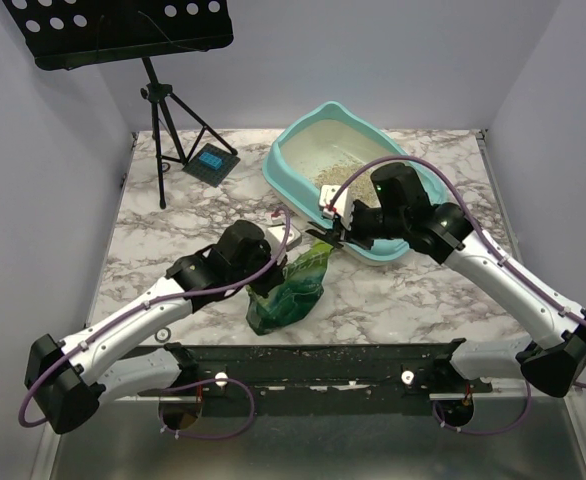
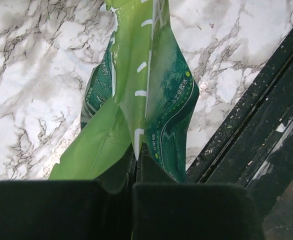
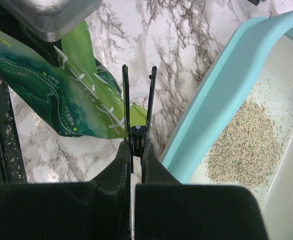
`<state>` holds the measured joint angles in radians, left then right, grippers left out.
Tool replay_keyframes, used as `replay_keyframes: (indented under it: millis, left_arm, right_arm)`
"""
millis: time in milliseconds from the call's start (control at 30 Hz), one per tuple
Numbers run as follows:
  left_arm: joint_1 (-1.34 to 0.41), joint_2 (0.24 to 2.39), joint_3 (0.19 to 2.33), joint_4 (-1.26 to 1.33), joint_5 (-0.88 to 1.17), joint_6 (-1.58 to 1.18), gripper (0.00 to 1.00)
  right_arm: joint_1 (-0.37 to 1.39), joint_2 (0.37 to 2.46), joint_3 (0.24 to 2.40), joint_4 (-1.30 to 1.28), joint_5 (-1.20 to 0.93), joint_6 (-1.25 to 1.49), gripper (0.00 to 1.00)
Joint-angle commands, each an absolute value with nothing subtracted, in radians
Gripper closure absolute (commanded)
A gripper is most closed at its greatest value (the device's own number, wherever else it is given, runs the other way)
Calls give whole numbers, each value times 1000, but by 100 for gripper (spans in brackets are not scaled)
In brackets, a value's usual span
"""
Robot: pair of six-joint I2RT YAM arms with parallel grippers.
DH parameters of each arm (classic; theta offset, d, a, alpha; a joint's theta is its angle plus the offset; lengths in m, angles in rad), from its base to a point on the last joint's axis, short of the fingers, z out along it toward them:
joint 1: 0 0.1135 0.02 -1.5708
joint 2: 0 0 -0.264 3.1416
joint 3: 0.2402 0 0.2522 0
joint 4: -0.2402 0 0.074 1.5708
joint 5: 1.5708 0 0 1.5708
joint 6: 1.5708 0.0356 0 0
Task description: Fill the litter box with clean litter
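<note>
- The left gripper is clamped tight on an edge of a green foil bag, the foil pinched between its two dark fingers; the bag's far end is cut off at the top of the left wrist view.
- The bag is held crumpled above the marble-patterned table, near the middle, just in front of the litter box; its print is too small to read.
- The right gripper is closed narrowly on the hinge end of a black clip, whose two thin arms stand apart in a V.
- One clip arm crosses the bag's light-green edge in the right wrist view; whether it touches the foil cannot be told.
- The turquoise litter box sits at the far right of the table, its near right corner hidden under the right arm in the top view.
- The clean litter forms a low beige pile on the box's off-white floor.
- Stray granules dot the black rail at the near edge.
- A music stand occupies the far left corner, its top cropped; a small dark object beside its legs cannot be identified.
</note>
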<state>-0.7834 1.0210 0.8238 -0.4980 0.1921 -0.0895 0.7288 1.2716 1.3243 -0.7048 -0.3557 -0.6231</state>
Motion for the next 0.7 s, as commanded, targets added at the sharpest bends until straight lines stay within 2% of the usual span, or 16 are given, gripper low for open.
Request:
replay_keyframes:
  millis: [0,133,333,667]
  left_arm:
    - [-836,1049,847,-541,89,-16,100]
    - [-905,1061,923,-554,55,106,100]
    - [-951,1045,974,-497,155,316,100]
    - [-914,999,882,-312,334,505,100]
  right_arm:
    - [718,1250,1330,-732,-331,-632,100]
    - [709,1212,1312,-735,-313,-623,100]
    - [684,1094,1238,-776,-262,-705,100]
    - [681,1061,1246,-907,-451,-838,100]
